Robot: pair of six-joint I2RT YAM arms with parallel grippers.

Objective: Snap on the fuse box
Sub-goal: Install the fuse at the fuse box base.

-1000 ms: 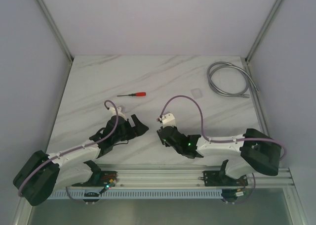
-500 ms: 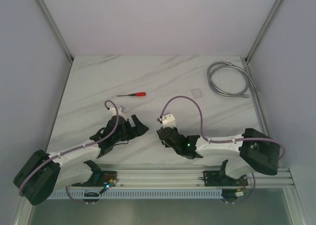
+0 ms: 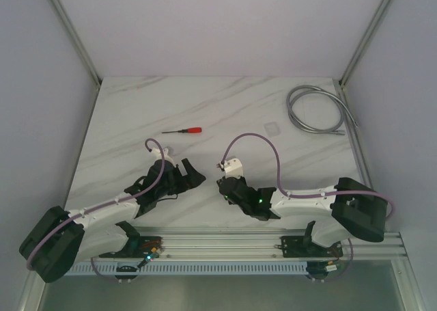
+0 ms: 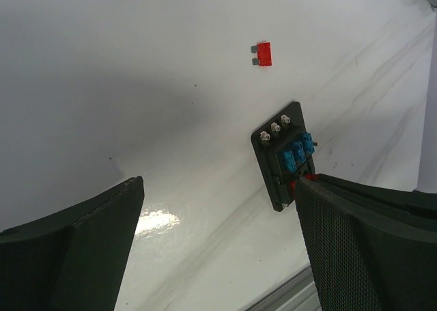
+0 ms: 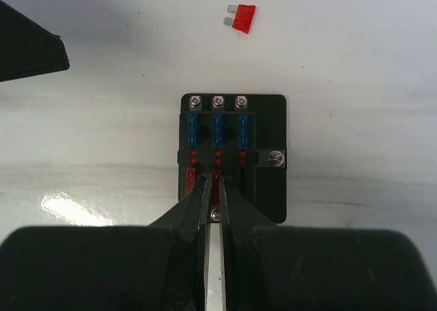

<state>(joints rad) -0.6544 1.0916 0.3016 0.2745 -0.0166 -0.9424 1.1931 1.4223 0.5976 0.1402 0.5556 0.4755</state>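
Your right claw [image 5: 212, 182] is clenched over the fuse box [image 5: 268, 119], lower row, mid-frame, so this looks like the press-in step. And your left claw [image 4: 218, 188] is wide open; next, push straight down.

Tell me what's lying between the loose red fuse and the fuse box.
Nothing. In the right wrist view, only bare white tabletop separates the loose red fuse from the fuse box.
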